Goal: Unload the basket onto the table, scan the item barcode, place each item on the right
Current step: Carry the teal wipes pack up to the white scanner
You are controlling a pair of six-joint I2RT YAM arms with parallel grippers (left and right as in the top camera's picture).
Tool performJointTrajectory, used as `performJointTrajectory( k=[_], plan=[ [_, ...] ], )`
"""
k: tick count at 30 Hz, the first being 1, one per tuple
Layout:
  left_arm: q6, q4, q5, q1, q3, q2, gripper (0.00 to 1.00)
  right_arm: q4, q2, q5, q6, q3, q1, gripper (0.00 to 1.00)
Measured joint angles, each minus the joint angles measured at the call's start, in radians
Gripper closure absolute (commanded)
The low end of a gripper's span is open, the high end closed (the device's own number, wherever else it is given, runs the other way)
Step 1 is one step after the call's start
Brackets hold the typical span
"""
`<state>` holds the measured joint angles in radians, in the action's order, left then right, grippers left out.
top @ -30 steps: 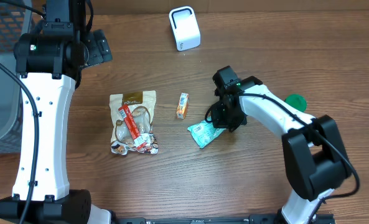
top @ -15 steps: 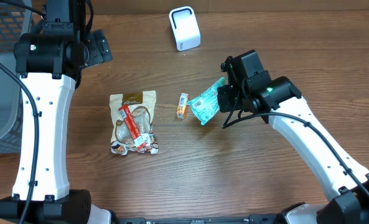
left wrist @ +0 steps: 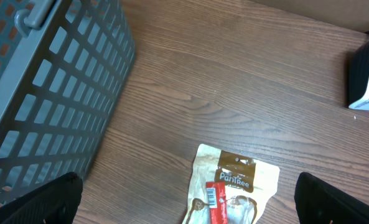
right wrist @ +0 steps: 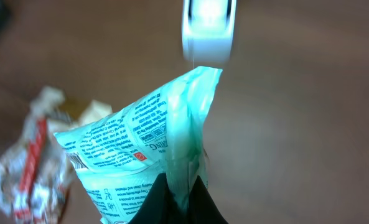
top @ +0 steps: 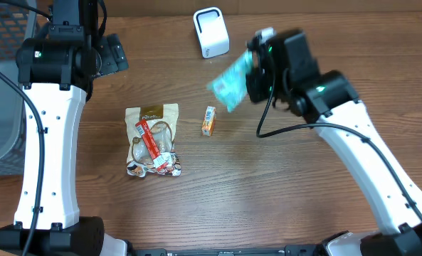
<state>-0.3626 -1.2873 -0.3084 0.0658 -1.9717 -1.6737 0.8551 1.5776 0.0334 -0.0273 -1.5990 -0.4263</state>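
Wood-grain table (top: 196, 206) seen from overhead, with a white scanner (top: 211, 32) at upper centre. The right gripper (top: 257, 75) holds a teal packet (top: 230, 82) in the air just in front of the scanner, clear of the tabletop. In the right wrist view its fingers (right wrist: 200, 202) are pressed together on the packet's folded seam at the bottom of the frame, and the printed face (right wrist: 128, 143) leans left. A barcode can be made out there.

The packet looks light, thin and crinkly. It is likely to flop and to slip if pinched loosely, so the sealed edge is the sound hold because it leaves the print uncovered.

The left gripper (top: 112, 55), at upper left, has its fingers (left wrist: 44, 199) spread wide and holds nothing. A snack bag (top: 152, 139) and a small box (top: 208, 120) lie at centre.
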Motion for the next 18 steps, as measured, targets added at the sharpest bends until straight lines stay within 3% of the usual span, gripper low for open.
performJointTrajectory(
  k=[4, 11, 18],
  plan=[
    [0.0, 0.0, 0.0, 0.0, 0.0, 0.0, 0.0, -0.13, -0.002, -0.05, -0.129, -0.1, 0.0, 0.97],
    [0.0, 0.0, 0.0, 0.0, 0.0, 0.0, 0.0, -0.371, 0.017, -0.104, -0.394, -0.109, 0.0, 0.97],
    [0.0, 0.0, 0.0, 0.0, 0.0, 0.0, 0.0, -0.612, 0.165, -0.177, -0.564, -0.112, 0.0, 0.96]
  ],
)
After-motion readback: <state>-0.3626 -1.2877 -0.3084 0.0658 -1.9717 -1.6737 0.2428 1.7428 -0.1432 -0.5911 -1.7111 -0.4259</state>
